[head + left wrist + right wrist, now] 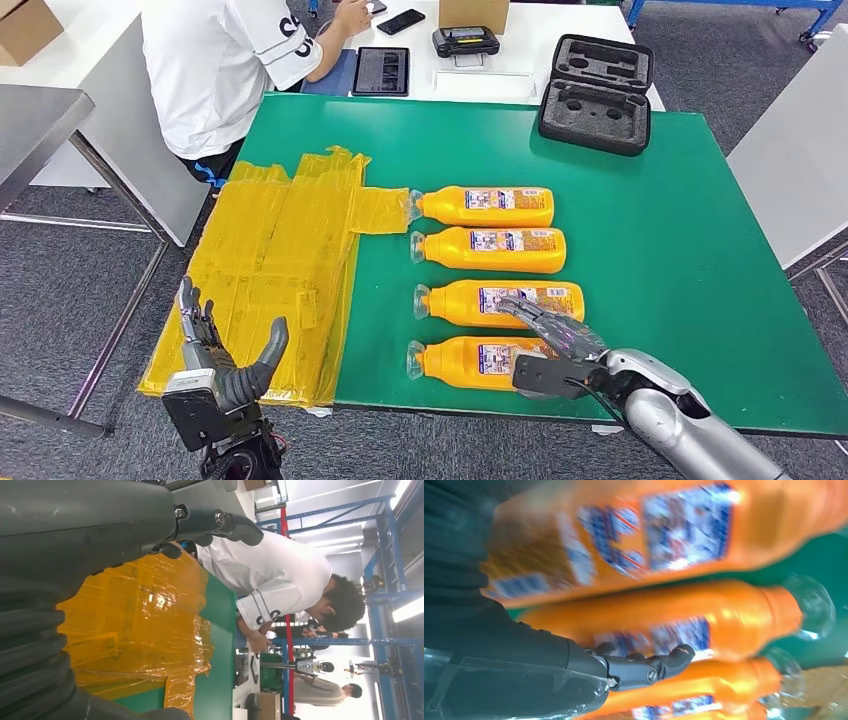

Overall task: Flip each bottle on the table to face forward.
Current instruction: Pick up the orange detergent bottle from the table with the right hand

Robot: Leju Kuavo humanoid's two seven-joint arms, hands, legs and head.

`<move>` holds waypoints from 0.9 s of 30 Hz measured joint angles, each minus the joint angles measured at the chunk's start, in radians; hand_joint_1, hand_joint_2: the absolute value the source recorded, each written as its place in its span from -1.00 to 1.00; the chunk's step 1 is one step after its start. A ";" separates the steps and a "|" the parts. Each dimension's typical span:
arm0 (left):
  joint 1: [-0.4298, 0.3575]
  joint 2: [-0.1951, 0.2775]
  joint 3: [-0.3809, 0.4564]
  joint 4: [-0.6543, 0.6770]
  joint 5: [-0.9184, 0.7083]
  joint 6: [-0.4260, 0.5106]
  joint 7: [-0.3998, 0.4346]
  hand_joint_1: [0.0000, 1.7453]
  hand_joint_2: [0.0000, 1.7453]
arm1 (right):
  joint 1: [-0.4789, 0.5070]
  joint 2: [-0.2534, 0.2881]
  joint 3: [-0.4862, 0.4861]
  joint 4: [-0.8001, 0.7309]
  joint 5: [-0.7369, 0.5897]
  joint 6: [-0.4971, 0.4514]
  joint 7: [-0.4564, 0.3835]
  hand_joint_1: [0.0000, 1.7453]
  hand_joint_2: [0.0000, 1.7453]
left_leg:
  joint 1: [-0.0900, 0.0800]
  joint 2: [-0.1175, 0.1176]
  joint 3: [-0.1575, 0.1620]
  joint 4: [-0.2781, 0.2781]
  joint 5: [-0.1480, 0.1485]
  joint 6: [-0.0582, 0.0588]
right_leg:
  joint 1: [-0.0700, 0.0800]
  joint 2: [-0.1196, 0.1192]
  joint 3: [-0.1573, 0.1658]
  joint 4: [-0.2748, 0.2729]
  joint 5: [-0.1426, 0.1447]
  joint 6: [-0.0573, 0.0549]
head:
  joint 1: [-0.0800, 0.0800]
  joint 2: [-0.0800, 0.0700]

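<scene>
Several orange bottles lie side by side on the green table [660, 220], clear caps pointing left and labels up: the far one [490, 206], the second [495, 250], the third [470, 303] and the nearest [460, 362]. My right hand [555, 345] hovers over the base end of the nearest bottle, fingers stretched out toward the third, nothing gripped. In the right wrist view the nearest bottle [624, 535] is close and blurred, with the fingers [649, 665] reaching out across the third bottle [704, 615]. My left hand [215, 350] is raised off the table's left front corner, fingers apart and empty.
Crumpled yellow film [280, 260] covers the table's left end and hangs over its edge. A black foam case [597, 95] sits at the back right. A person in a white shirt [230, 60] sits at the white table behind, by a tablet [381, 70].
</scene>
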 joint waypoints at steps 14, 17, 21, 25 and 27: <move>0.003 0.000 0.002 0.000 0.000 0.000 0.000 -1.00 1.00 | 0.124 -0.034 -0.040 -0.100 0.055 -0.033 0.032 -1.00 1.00 | 0.000 0.000 0.000 0.000 0.000 0.000 | 0.000 0.000 0.000 0.000 0.000 0.000 | 0.000 0.000; 0.005 0.000 0.002 0.000 0.000 -0.002 0.000 -1.00 1.00 | 0.143 -0.035 -0.054 -0.113 0.062 -0.035 0.036 -1.00 1.00 | 0.000 0.000 0.000 0.000 0.000 0.000 | 0.000 0.000 0.000 0.000 0.000 0.000 | 0.000 0.000; 0.009 0.000 0.003 0.000 0.002 -0.011 0.000 -1.00 1.00 | 0.165 -0.034 -0.079 -0.123 0.067 -0.039 0.047 -1.00 1.00 | 0.000 0.000 0.000 0.000 0.000 0.000 | 0.000 0.000 0.000 0.000 0.000 0.000 | 0.000 0.000; 0.010 0.000 0.003 0.001 0.009 -0.017 0.000 -1.00 1.00 | 0.191 -0.024 -0.101 -0.123 0.102 -0.055 0.061 -1.00 1.00 | 0.000 0.000 0.000 0.000 -0.001 0.000 | 0.000 0.000 0.000 0.000 0.000 0.000 | 0.000 0.000; 0.010 0.000 0.003 0.002 0.015 -0.019 0.000 -1.00 1.00 | 0.202 -0.017 -0.113 -0.123 0.115 -0.060 0.063 -1.00 1.00 | 0.000 0.000 0.001 0.000 0.000 0.000 | 0.000 0.000 0.000 0.000 0.000 0.000 | 0.000 0.000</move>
